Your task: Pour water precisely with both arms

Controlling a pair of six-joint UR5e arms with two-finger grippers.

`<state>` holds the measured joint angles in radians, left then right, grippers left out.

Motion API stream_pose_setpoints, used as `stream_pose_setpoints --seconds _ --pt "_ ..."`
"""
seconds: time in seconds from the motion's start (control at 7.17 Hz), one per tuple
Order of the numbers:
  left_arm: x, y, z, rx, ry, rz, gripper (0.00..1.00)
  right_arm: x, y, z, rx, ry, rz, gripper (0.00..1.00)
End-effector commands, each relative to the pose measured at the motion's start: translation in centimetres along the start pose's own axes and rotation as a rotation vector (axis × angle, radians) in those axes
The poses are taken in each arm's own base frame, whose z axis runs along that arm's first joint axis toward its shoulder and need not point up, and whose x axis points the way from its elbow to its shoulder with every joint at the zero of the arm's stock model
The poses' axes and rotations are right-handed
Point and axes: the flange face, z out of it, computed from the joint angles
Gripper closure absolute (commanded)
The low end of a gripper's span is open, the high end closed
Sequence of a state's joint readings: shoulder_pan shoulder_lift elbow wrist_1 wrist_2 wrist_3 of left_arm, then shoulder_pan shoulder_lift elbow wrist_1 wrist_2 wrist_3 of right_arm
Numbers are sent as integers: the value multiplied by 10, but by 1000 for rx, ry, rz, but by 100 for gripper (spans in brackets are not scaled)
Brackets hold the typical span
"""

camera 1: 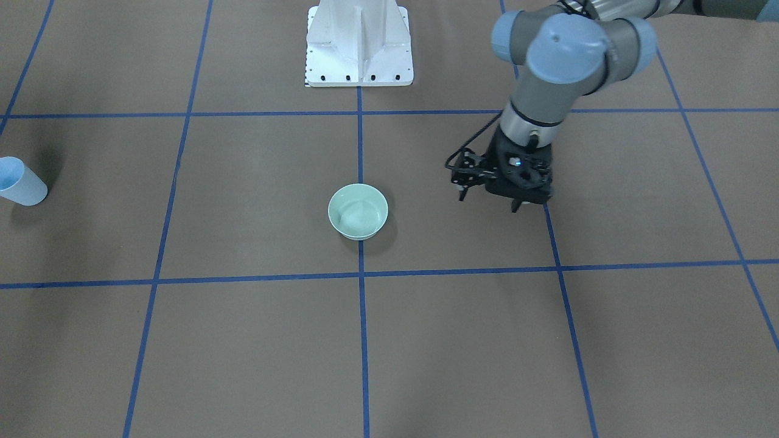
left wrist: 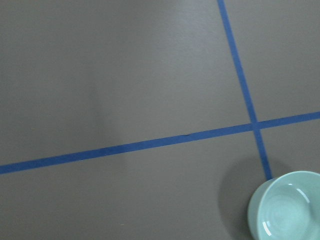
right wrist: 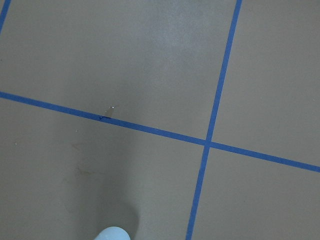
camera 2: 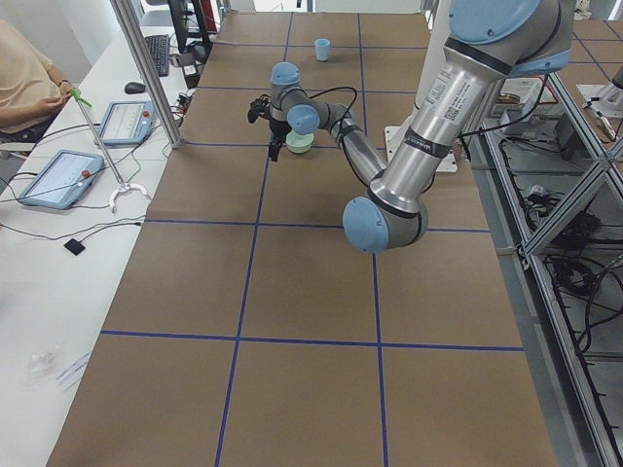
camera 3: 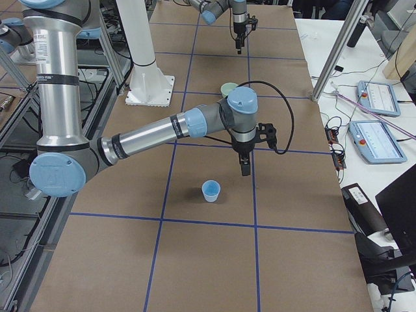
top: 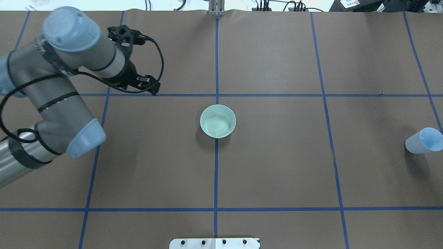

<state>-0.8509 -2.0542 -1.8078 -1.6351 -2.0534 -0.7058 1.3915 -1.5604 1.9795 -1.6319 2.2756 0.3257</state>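
A pale green bowl (top: 218,121) stands at the table's middle, also in the front view (camera 1: 358,211) and at the left wrist view's lower right corner (left wrist: 287,207). I see no water for certain. A light blue cup (top: 423,140) stands upright far to the right, alone. My left gripper (camera 1: 516,207) points down above the table, left of and beyond the bowl; it shows two tips apart, is open and holds nothing. My right gripper (camera 3: 244,169) shows only in the right side view, hanging just beside the cup (camera 3: 211,190); I cannot tell if it is open.
The brown table (top: 277,166) carries a grid of blue tape lines. The white pedestal (camera 1: 359,45) stands at the robot's edge of the table. Operator desks with tablets (camera 3: 376,97) lie beyond the far edge. The cup's rim shows at the right wrist view's bottom edge (right wrist: 112,234).
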Motion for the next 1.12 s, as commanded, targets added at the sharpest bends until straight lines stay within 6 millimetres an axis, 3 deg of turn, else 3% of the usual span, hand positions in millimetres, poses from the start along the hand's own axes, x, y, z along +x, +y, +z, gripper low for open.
stream_pose_setpoints --seconds 0.0,0.14,0.28,0.42,0.56,0.7,0.98 --pt "-163 10 -45 -12 -77 136 0 -86 23 0 40 -23 138 0" --pt "-226 15 -61 -17 -115 170 0 -127 36 7 77 20 190 0" --pt "-284 25 -70 -44 -106 204 0 -164 62 16 129 73 242 0" --pt "-349 31 -85 -51 -118 213 0 -179 80 27 167 119 277 0" --pt "-403 38 -93 -67 -127 240 0 -173 99 38 205 197 261 0" --pt "-430 42 -108 -51 -151 246 0 -170 114 45 248 242 310 0" --pt "-441 55 -112 -46 -157 232 0 -189 151 87 392 328 422 0"
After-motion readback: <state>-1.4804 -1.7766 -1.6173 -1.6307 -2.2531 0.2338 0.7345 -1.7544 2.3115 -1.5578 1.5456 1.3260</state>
